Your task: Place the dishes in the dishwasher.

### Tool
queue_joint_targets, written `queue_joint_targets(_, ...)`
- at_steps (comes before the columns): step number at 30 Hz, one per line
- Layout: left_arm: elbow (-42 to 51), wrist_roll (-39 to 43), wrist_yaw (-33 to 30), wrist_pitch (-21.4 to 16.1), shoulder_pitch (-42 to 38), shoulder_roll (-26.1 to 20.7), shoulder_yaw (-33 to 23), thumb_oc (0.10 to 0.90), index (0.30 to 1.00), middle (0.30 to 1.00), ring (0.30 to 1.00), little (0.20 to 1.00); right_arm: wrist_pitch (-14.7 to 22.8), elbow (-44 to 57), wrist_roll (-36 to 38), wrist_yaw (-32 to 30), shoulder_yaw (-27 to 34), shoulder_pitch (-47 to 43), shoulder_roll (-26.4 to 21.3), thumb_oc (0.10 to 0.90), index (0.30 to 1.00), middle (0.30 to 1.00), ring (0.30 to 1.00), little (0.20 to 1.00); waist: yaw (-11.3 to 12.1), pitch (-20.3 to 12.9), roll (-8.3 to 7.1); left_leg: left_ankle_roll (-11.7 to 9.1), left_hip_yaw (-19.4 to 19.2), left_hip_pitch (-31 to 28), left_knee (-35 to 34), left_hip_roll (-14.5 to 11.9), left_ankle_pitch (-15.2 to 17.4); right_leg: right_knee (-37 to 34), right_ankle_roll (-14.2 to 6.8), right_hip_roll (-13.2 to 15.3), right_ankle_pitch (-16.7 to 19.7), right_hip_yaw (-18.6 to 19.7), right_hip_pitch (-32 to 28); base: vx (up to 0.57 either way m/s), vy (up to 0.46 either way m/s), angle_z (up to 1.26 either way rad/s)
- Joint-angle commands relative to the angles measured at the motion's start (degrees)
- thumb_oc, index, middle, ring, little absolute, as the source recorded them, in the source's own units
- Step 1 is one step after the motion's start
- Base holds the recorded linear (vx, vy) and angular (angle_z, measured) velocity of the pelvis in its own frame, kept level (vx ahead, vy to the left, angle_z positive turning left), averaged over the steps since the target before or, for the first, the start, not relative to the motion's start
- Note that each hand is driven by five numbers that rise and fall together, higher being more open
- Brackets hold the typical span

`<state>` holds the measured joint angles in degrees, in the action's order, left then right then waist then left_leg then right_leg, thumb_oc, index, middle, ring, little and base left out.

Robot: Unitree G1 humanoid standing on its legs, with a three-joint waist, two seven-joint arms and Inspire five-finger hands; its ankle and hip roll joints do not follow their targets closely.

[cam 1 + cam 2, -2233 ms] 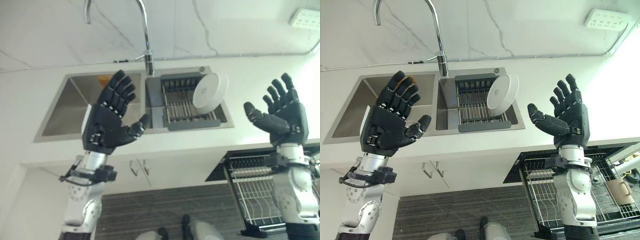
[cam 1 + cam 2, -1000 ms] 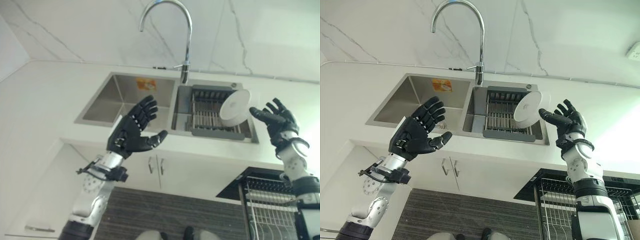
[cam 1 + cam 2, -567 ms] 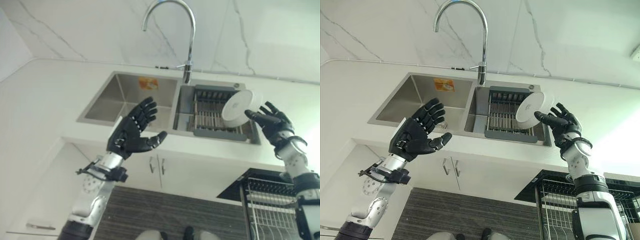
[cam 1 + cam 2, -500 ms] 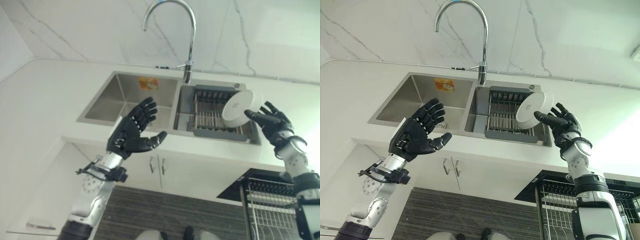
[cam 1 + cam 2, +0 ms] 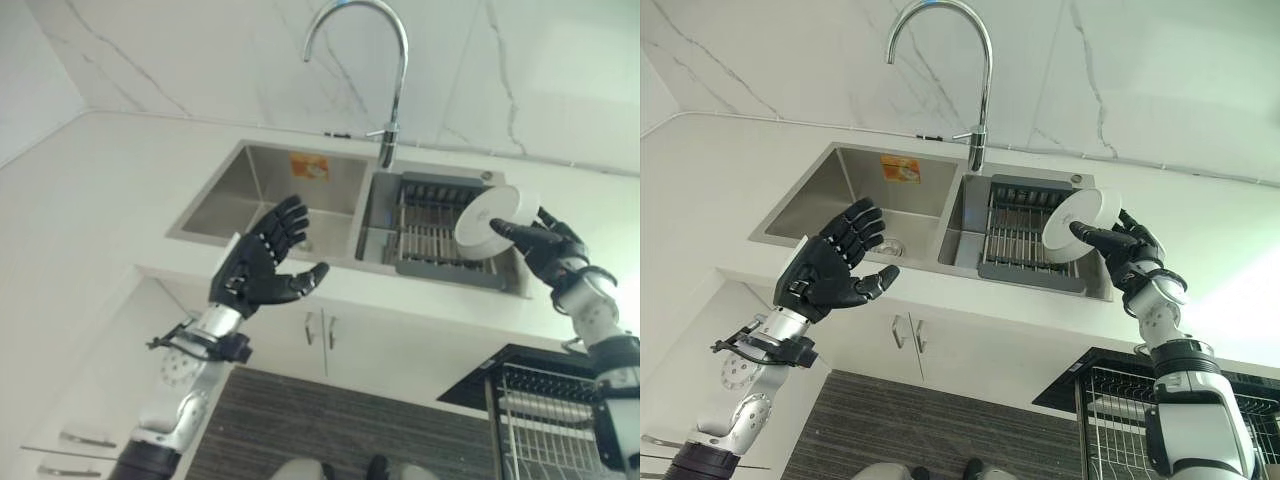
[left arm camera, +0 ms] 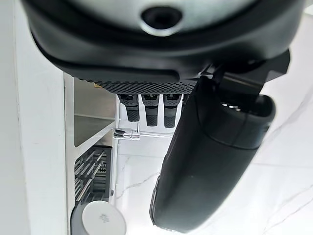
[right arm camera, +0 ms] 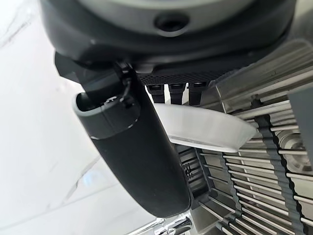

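Steel sink point(image 5: 845, 190) with two basins is set into the white counter point(image 5: 720, 170), under a tall curved tap point(image 5: 980, 90). The left basin holds only a drain and an orange sticker point(image 5: 901, 169) on its back wall. The right basin holds a dark rack point(image 5: 1020, 240), and a white plate point(image 5: 1080, 226) stands tilted on edge at the rack's right end. The right hand point(image 5: 1127, 250) is at the plate, thumb across its face and fingers behind its rim, still open. The left hand point(image 5: 825, 270) hangs open in front of the left basin, palm facing right, fingers spread, holding nothing. Lower right, a wire dishwasher basket point(image 5: 1120, 410) stands pulled out below the counter.
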<state>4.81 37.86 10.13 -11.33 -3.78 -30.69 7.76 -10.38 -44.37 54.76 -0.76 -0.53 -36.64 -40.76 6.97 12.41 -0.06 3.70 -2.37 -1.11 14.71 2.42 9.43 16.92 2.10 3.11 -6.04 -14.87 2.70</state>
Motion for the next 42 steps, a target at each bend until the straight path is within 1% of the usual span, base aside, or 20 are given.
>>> queue_joint_targets(1,4.98,1.66,-0.66,-4.81,-3.45,-2.21,0.80,0.800,0.900,0.900,0.900,0.900,4.42,-2.14,2.79,1.23,-2.54,-8.66,-5.49,0.800,0.900,0.900,0.900,0.900,1.38,-6.15,-1.32,-7.90,0.18,1.13,2.48,-5.89,3.39,0.27,-7.12,3.68,-5.41,0.22,-3.70,0.03,-0.016,0.03)
queue_joint_targets(11,5.06,1.99,-0.31,-4.39,-2.40,-2.54,0.35,0.800,0.900,0.900,0.900,0.900,4.18,-2.81,1.90,0.19,-3.18,-9.12,-5.00,0.800,0.900,0.900,0.900,0.900,2.31,-6.05,-1.23,-8.35,0.89,1.11,2.48,-6.34,2.87,0.27,-6.69,3.67,-5.98,-0.75,-4.55,0.05,-0.027,0.10)
queue_joint_targets(12,5.10,2.00,-0.39,-4.30,-2.42,-2.58,0.37,0.800,0.900,0.900,0.900,0.900,4.28,-3.03,1.64,0.09,-3.33,-9.23,-5.03,0.547,0.521,0.521,0.521,0.521,2.39,-6.04,-1.20,-8.41,0.93,1.12,2.48,-6.40,2.83,0.27,-6.68,3.68,-6.05,-0.85,-4.62,0.03,-0.027,0.09)
queue_joint_targets(13,5.16,1.96,-0.45,-4.15,-2.40,-2.58,0.34,0.800,0.900,0.900,0.900,0.900,4.43,-3.17,1.35,-0.16,-3.40,-9.29,-5.09,0.445,0.368,0.368,0.368,0.368,2.45,-6.03,-1.20,-8.45,0.99,1.14,2.48,-6.45,2.79,0.27,-6.64,3.68,-6.11,-0.94,-4.68,0.03,-0.025,0.10)
queue_joint_targets(14,5.13,2.01,-0.33,-4.12,-2.30,-2.63,0.24,0.800,0.900,0.900,0.900,0.900,4.76,-3.40,1.09,-0.60,-3.46,-9.45,-5.20,0.400,0.300,0.300,0.300,0.300,2.57,-6.02,-1.20,-8.50,1.11,1.18,2.48,-6.48,2.72,0.27,-6.59,3.68,-6.16,-1.02,-4.73,0.03,-0.024,0.08)
queue_joint_targets(17,5.11,2.01,-0.26,-4.05,-1.78,-2.58,0.05,0.800,0.900,0.900,0.900,0.900,5.17,-3.62,0.92,-1.91,-3.40,-9.62,-5.34,0.400,0.300,0.300,0.300,0.300,2.78,-6.02,-1.16,-8.61,1.38,1.22,2.48,-6.50,2.61,0.27,-6.52,3.64,-6.26,-1.12,-4.86,0.03,-0.021,0.06)
queue_joint_targets(22,5.07,1.83,-0.58,-3.88,-1.48,-2.44,0.32,0.800,0.900,0.900,0.900,0.900,6.95,-4.24,0.24,-5.79,-2.97,-9.92,-4.88,0.400,0.300,0.300,0.300,0.300,2.98,-6.13,-0.84,-8.85,1.60,1.36,2.48,-6.73,2.36,0.27,-6.41,3.73,-6.42,-1.38,-4.98,0.01,-0.005,0.01)
queue_joint_targets(25,4.55,2.09,-1.23,-4.07,-1.91,-2.58,0.96,0.800,0.900,0.900,0.900,0.900,8.93,-5.57,-0.55,-8.67,-2.98,-10.12,-4.45,0.400,0.300,0.300,0.300,0.300,3.11,-6.13,-0.54,-8.98,1.75,1.39,2.48,-6.76,2.19,0.27,-6.50,3.84,-6.37,-1.51,-5.05,0.00,0.000,0.00)
queue_joint_targets(27,4.55,1.87,-1.54,-4.02,-1.95,-2.42,1.13,0.800,0.900,0.900,0.900,0.900,9.43,-5.78,-1.09,-9.71,-2.90,-10.19,-4.40,0.400,0.300,0.300,0.300,0.300,3.14,-6.13,-0.46,-8.97,1.85,1.40,2.48,-6.71,2.18,0.27,-6.51,3.86,-6.37,-1.48,-5.04,0.00,0.000,0.00)
queue_joint_targets(29,4.43,1.92,-1.91,-4.52,-1.74,-2.38,1.32,0.800,0.900,0.900,0.900,0.900,11.90,-5.44,-2.84,-11.72,-2.63,-9.84,-4.59,0.400,0.300,0.300,0.300,0.300,3.10,-6.12,-0.34,-8.91,2.06,1.48,2.48,-6.52,2.18,0.27,-6.60,3.89,-6.27,-1.27,-4.90,-0.02,0.046,0.02)
queue_joint_targets(31,4.33,2.00,-1.96,-4.79,-1.64,-2.47,1.42,0.800,0.900,0.900,0.900,0.900,12.70,-5.24,-3.49,-12.02,-2.73,-9.77,-4.62,0.400,0.300,0.300,0.300,0.300,3.08,-6.09,-0.31,-8.86,2.13,1.49,2.48,-6.42,2.19,0.27,-6.65,3.89,-6.19,-1.16,-4.84,-0.01,0.017,0.00)
queue_joint_targets(32,4.49,1.99,-2.08,-4.85,-1.58,-2.46,1.46,0.800,0.900,0.900,0.900,0.900,13.11,-4.51,-5.80,-12.42,-2.81,-9.68,-4.68,0.400,0.300,0.300,0.300,0.300,3.02,-6.07,-0.33,-8.78,2.19,1.50,2.48,-6.26,2.25,0.27,-6.70,3.88,-6.13,-0.95,-4.71,-0.03,0.034,0.01)
queue_joint_targets(33,4.69,1.99,-2.05,-4.96,-1.45,-2.52,1.43,0.800,0.900,0.900,0.900,0.900,13.90,-3.54,-5.89,-12.17,-3.22,-9.58,-5.00,0.400,0.300,0.300,0.300,0.300,3.00,-6.01,-0.34,-8.70,2.28,1.51,2.48,-6.11,2.32,0.27,-6.80,3.92,-6.05,-0.80,-4.59,-0.04,0.064,0.02)
queue_joint_targets(34,4.84,1.95,-1.62,-5.38,-0.91,-2.39,1.28,0.800,0.900,0.900,0.900,0.900,16.47,-1.29,-5.77,-10.74,-3.38,-9.29,-5.22,0.400,0.300,0.300,0.300,0.300,2.89,-6.00,-0.39,-8.55,2.34,1.51,2.48,-5.87,2.45,0.27,-6.96,4.00,-5.93,-0.59,-4.43,-0.04,0.062,0.01)
queue_joint_targets(35,4.85,1.89,-1.25,-5.58,-0.67,-2.29,1.12,0.800,0.900,0.900,0.900,0.900,17.72,-0.02,-5.96,-10.36,-3.26,-9.08,-5.13,0.400,0.300,0.300,0.300,0.300,2.83,-5.96,-0.41,-8.45,2.34,1.49,2.48,-5.75,2.52,0.27,-7.03,4.05,-5.86,-0.48,-4.36,-0.04,0.079,0.01)
queue_joint_targets(37,5.63,1.18,-0.64,-6.18,0.12,-2.09,0.66,0.800,0.900,0.900,0.900,0.900,21.38,5.62,-7.02,-10.35,-2.87,-8.49,-4.93,0.400,0.300,0.300,0.300,0.300,2.56,-5.83,-0.42,-8.11,2.31,1.51,2.48,-5.35,2.72,0.27,-7.21,4.14,-5.61,-0.08,-4.03,-0.04,0.071,-0.02)
queue_joint_targets(39,6.20,0.82,-0.20,-6.65,0.88,-1.94,0.16,0.800,0.900,0.900,0.900,0.900,22.78,11.07,-6.15,-11.52,-1.84,-7.43,-4.66,0.400,0.300,0.300,0.300,0.300,2.16,-5.83,-0.39,-7.86,2.15,1.53,2.48,-5.10,2.89,0.27,-7.41,4.23,-5.39,0.31,-3.77,-0.04,0.076,-0.02)
queue_joint_targets(40,6.81,0.50,-0.02,-6.84,1.31,-1.97,-0.23,0.800,0.900,0.900,0.900,0.900,23.62,15.44,-5.68,-12.09,-0.68,-6.26,-4.01,0.400,0.300,0.300,0.300,0.300,1.83,-5.85,-0.42,-7.62,2.05,1.51,2.48,-4.88,3.08,0.27,-7.54,4.24,-5.24,0.68,-3.56,-0.05,0.118,-0.04)
queue_joint_targets(41,7.27,0.05,0.33,-7.57,1.63,-1.92,-0.64,0.800,0.900,0.900,0.900,0.900,25.45,20.33,-5.83,-12.56,0.57,-4.89,-3.15,0.400,0.300,0.300,0.300,0.300,1.28,-5.77,-0.38,-7.35,1.88,1.60,2.48,-4.61,3.25,0.27,-7.72,4.29,-5.01,1.17,-3.21,-0.06,0.137,-0.10)
queue_joint_targets(42,7.70,-0.22,0.48,-7.86,1.75,-1.87,-0.87,0.800,0.900,0.900,0.900,0.900,25.87,24.60,-6.26,-13.64,1.40,-4.05,-2.50,0.400,0.300,0.300,0.300,0.300,0.86,-5.73,-0.34,-7.15,1.68,1.67,2.48,-4.46,3.38,0.27,-7.88,4.35,-4.82,1.55,-2.95,-0.06,0.152,-0.18)
